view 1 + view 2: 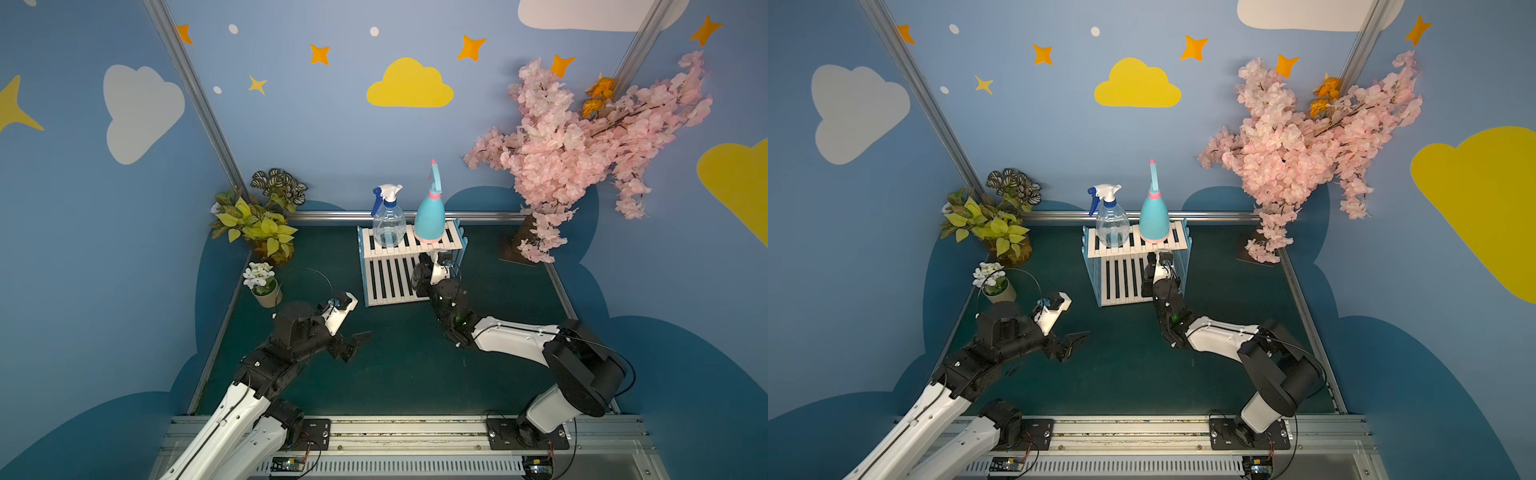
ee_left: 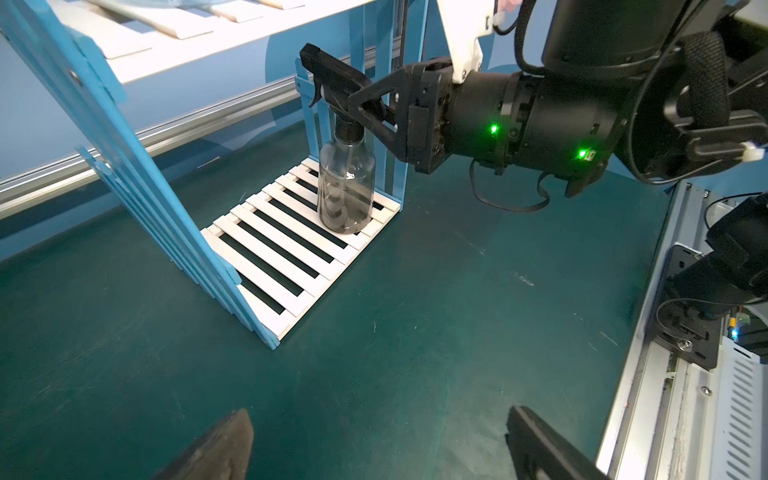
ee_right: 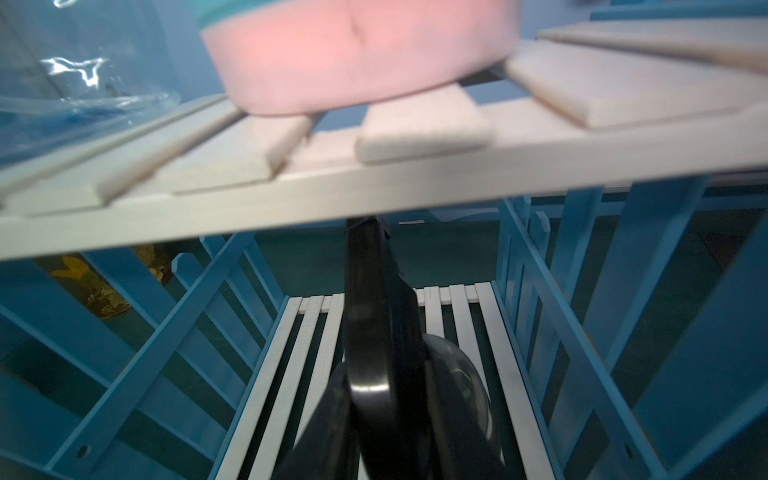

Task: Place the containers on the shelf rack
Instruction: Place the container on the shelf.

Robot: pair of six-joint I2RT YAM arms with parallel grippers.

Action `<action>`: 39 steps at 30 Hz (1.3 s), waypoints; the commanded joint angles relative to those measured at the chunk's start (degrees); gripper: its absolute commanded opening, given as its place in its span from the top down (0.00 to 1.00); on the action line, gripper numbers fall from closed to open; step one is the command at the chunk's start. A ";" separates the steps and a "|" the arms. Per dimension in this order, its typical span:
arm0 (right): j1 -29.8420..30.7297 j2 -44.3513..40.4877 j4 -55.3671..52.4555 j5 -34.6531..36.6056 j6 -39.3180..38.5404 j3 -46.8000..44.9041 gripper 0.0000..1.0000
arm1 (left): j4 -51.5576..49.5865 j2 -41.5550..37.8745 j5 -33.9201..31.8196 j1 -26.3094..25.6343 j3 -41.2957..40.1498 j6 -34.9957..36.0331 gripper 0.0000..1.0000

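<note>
Left hand (image 1: 355,345) stood open, idle.
Right hand (image 2: 362,109) gripped dark bottle (image 2: 347,195) by sprayer neck for upright seating on shelf rack (image 2: 129,174), lower tier.

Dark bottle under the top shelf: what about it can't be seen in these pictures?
- Left wrist view: dark bottle clear; its sprayer hides the right tool's far finger.
- Both top views: the right arm and upper shelf mostly cover it.
- Right wrist view: blurred, cut off by the bottom edge.
</note>
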 commanded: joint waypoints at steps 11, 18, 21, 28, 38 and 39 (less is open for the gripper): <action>-0.58 2.29 1.27 0.54 -1.13 3.28 0.64 | 1.31 -0.38 2.57 -0.24 -0.82 0.56 0.00; -1.15 2.81 1.30 0.74 -1.14 3.70 0.60 | 1.21 -0.55 2.55 -0.33 -0.84 0.48 0.00; -1.33 2.91 1.30 0.64 -1.30 3.90 0.58 | 1.11 -0.62 2.50 -0.34 -0.89 0.47 0.01; -1.53 2.74 1.30 -0.57 -1.95 3.89 0.46 | 1.17 -0.55 2.30 -0.39 -0.89 0.59 0.00; -1.31 1.01 0.81 -2.60 -2.07 2.73 0.30 | 1.02 -0.54 2.08 -0.31 -0.91 0.64 0.00; -1.22 0.60 0.20 -2.74 -2.06 2.55 0.30 | 1.04 -0.53 1.93 -0.32 -0.89 0.71 0.00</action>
